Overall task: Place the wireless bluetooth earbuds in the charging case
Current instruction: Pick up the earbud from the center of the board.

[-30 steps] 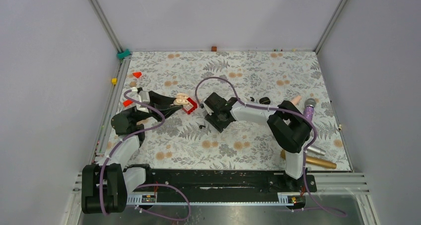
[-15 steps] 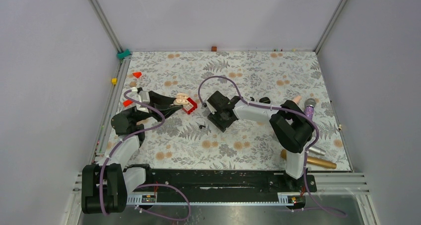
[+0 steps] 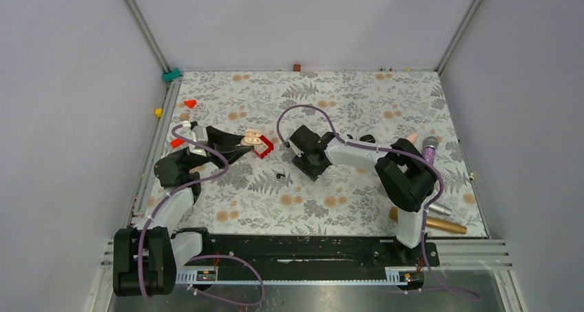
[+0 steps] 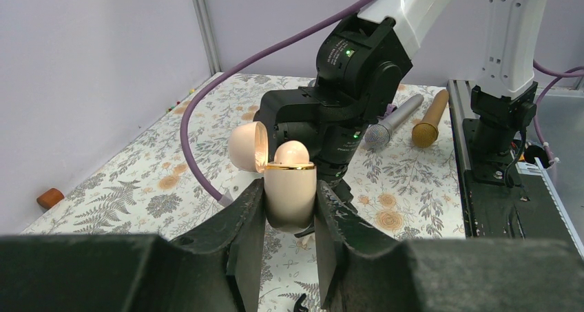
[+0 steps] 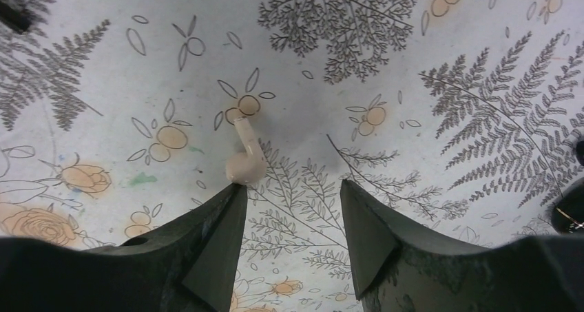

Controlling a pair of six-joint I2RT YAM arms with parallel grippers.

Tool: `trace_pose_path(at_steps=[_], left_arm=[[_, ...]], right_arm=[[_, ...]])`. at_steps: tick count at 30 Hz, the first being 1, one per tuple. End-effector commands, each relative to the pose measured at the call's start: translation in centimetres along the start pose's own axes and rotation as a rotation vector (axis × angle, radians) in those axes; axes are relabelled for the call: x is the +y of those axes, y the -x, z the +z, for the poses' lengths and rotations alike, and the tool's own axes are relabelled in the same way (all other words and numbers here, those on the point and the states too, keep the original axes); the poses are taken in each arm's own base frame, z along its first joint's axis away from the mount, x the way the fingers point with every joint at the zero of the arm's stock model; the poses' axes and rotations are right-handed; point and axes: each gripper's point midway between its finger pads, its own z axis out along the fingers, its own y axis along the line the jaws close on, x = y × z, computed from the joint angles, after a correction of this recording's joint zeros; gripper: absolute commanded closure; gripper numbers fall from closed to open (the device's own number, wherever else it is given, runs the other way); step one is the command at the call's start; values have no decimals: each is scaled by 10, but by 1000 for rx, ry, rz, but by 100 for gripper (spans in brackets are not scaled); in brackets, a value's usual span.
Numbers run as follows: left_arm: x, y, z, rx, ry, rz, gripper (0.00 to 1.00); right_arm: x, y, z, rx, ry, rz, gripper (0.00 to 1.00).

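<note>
1. The left gripper (image 4: 290,214) squeezes the charging case (image 4: 290,182) and holds it up with the lid (image 4: 244,147) open, so earbuds can go in.
2. A round beige bud (image 4: 293,151) seems to sit inside it.
3. Another earbud (image 5: 246,163) lies on the flowery mat (image 5: 413,50), right next to one finger of the right gripper (image 5: 290,188).
4. Those fingers are apart and hold nothing, maybe ready to pick it up.

In the top view, the earbud (image 5: 246,162) is too small to discern beside the right gripper (image 3: 311,169). The left gripper (image 4: 289,215) conceals the lower charging case (image 4: 290,181). The frame edge truncates a black object (image 5: 570,212).
</note>
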Motion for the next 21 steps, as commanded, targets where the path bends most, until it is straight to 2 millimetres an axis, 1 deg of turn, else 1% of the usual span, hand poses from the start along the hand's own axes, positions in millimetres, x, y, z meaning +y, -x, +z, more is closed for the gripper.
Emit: trace_pose_path(at_steps=[1,5,7,10,12,14,17,21], left_arm=[[-1,14,1,-26,-1,87,100],[-1,13,1,-25,0,84,100],[0,12,1,-25,0,83,100],[-1,13,1,-26,0,87,100],[-1,13,1,-26,0,86,100],[0,13,1,-26,0,85,100],[0,12,1,-24,0,82,100],[0,12,1,-23,-1,82,100]], right_arm=[[-18,6,-4,-11,-58,17,40],[-26,7,-8,-17,-65,44,39],[-25,7,-11,-24,-24,86,39],[-13,9,-17,-69,132,220,40],[-4,14,-22,-114,246,300,41],[0,19,-25,-163,324,375,41],[5,26,-26,-208,408,439,41],[15,28,-24,-221,507,489,42]])
